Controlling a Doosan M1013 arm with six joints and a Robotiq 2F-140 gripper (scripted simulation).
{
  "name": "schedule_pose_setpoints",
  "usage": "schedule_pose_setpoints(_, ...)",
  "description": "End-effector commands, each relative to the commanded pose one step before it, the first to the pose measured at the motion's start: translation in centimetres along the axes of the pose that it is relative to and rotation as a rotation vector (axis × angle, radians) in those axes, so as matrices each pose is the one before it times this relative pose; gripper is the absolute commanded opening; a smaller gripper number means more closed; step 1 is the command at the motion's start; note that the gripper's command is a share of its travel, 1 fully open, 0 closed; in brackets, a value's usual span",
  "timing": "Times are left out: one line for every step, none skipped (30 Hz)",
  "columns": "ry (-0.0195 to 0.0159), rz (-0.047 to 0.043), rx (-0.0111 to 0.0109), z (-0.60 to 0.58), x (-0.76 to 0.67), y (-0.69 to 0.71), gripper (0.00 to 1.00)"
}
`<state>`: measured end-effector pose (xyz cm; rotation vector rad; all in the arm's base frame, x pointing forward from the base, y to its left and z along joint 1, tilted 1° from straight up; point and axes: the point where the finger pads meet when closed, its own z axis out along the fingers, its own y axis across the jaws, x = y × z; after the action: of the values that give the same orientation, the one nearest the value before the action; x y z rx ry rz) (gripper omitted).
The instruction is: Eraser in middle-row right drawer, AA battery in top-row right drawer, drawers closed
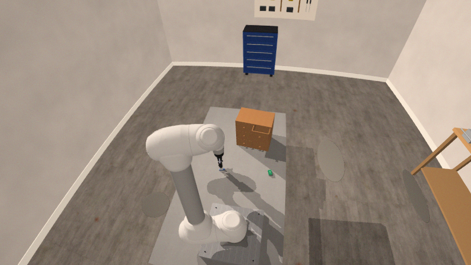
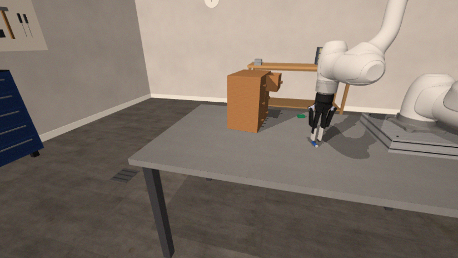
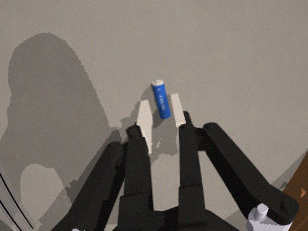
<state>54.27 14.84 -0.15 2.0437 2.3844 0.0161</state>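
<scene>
My gripper (image 1: 220,167) (image 2: 316,139) (image 3: 161,108) points down low over the table, its fingers partly open. The AA battery (image 1: 222,169) (image 2: 314,144) (image 3: 161,103), blue with a pale end, lies on the table under the fingertips; in the wrist view it shows between them, roughly along the fingers. The small brown chest (image 1: 255,116) (image 2: 244,102) stands upright. Its top right drawer (image 1: 260,129) (image 2: 274,82) is pulled out and level; the other drawers look shut. A small green object (image 1: 270,172) (image 2: 300,115) lies on the table; I cannot tell whether it is the eraser.
The grey table (image 1: 211,116) (image 2: 192,144) bears the chest at its far end and the arm's metal base plate (image 1: 230,210) (image 2: 416,150) at the other. The open drawer juts out on the arm's side. The arm's shadow lies beside the battery.
</scene>
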Motion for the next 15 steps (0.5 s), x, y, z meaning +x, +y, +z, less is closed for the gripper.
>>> schedule_pose_setpoints(0.00022,-0.00003,-0.00023,0.797,0.003,0.018,0.17)
schedule_pose_setpoints(0.00000,0.00000,0.00000,0.112,-0.001,0.001,0.17)
schedule_pose_setpoints(0.00000,0.00000,0.00000,0.090,0.000,0.000,0.17)
schedule_pose_setpoints(0.00000,0.00000,0.00000,0.069,0.000,0.000,0.17)
schedule_pose_setpoints(0.00000,0.00000,0.00000,0.049,0.000,0.000,0.17)
schedule_pose_setpoints(0.00000,0.00000,0.00000,0.000,0.000,0.000,0.17)
schedule_pose_setpoints(0.00000,0.00000,0.00000,0.000,0.000,0.000,0.17)
schedule_pose_setpoints(0.00000,0.00000,0.00000,0.032,0.000,0.000,0.17)
schedule_pose_setpoints(0.00000,0.00000,0.00000,0.017,0.000,0.000,0.17)
schedule_pose_setpoints(0.00000,0.00000,0.00000,0.007,0.000,0.000,0.17)
schedule_pose_setpoints(0.00000,0.00000,0.00000,0.001,0.000,0.000,0.17)
schedule_pose_setpoints(0.00000,0.00000,0.00000,0.000,0.000,0.000,0.17)
schedule_pose_setpoints(0.00000,0.00000,0.00000,0.000,0.000,0.000,0.17)
schedule_pose_setpoints(0.00000,0.00000,0.00000,0.000,0.000,0.000,0.17)
schedule_pose_setpoints(0.00000,0.00000,0.00000,0.000,0.000,0.000,0.17)
